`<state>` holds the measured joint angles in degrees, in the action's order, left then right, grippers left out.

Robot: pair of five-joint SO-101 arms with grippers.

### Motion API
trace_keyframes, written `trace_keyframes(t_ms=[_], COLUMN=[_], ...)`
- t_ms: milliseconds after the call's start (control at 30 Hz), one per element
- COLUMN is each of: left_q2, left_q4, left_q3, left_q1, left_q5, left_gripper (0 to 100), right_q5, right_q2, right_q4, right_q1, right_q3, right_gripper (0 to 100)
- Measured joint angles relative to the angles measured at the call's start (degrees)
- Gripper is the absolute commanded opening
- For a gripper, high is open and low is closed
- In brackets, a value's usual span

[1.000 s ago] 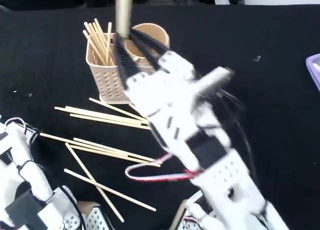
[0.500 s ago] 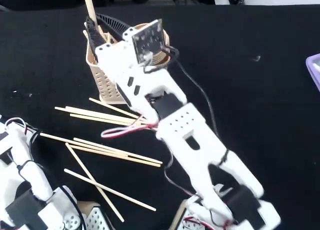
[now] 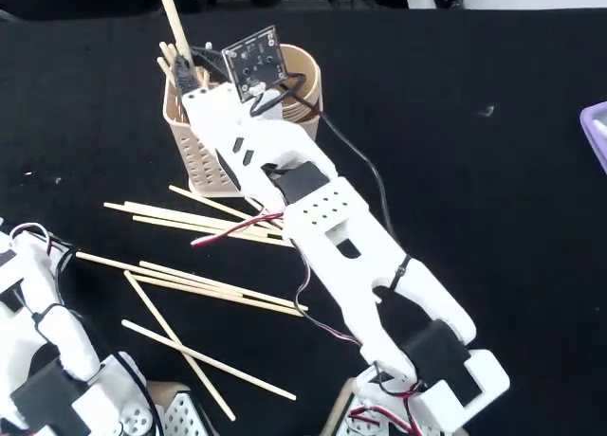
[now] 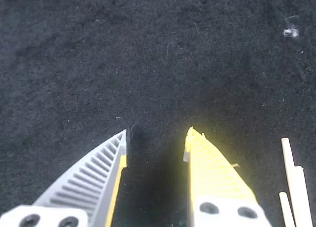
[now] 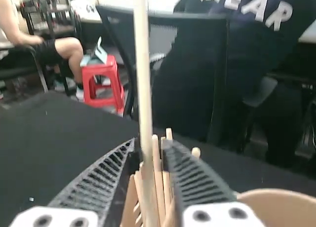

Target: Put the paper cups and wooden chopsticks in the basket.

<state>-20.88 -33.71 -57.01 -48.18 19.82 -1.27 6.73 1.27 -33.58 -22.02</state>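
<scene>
Hiding part of the basket (image 3: 195,157), right tool (image 5: 148,141) opening around chopstick (image 5: 142,84).

The right arm (image 3: 332,218) hides part of the basket (image 3: 201,156); the upright chopstick (image 3: 173,19) is cut off above.

Black tabletop (image 3: 493,218), red stool (image 5: 101,81) and dark chair (image 5: 170,44) behind.

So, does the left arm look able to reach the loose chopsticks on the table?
Probably yes: its open end effector sits over the bare table, chopstick ends lie right beside it, and nothing stands between.
</scene>
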Motion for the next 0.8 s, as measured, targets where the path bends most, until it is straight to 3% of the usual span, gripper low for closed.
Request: trace_keyframes(t_ms=[267,500,633,800], left_q2=[0.0,0.0,0.0,0.0], left_q4=[0.0,0.0,0.0,0.0], left_q3=[0.0,0.0,0.0,0.0], left_q1=[0.0,0.0,0.0,0.0], left_q5=[0.0,0.0,0.0,0.0], left_gripper=[19,19,19,19], right_q5=[0.0,0.0,0.2,1.4], right_q2=[9.5,30.6,38.9,41.2], right_q4=[10.4,40.7,53.5,51.1], right_q1=[0.0,-0.9,-6.6,-18.4], right_q3=[0.0,-5.5,-16.4,-33.8], right_gripper=[15.2,11.0,11.1,22.1])
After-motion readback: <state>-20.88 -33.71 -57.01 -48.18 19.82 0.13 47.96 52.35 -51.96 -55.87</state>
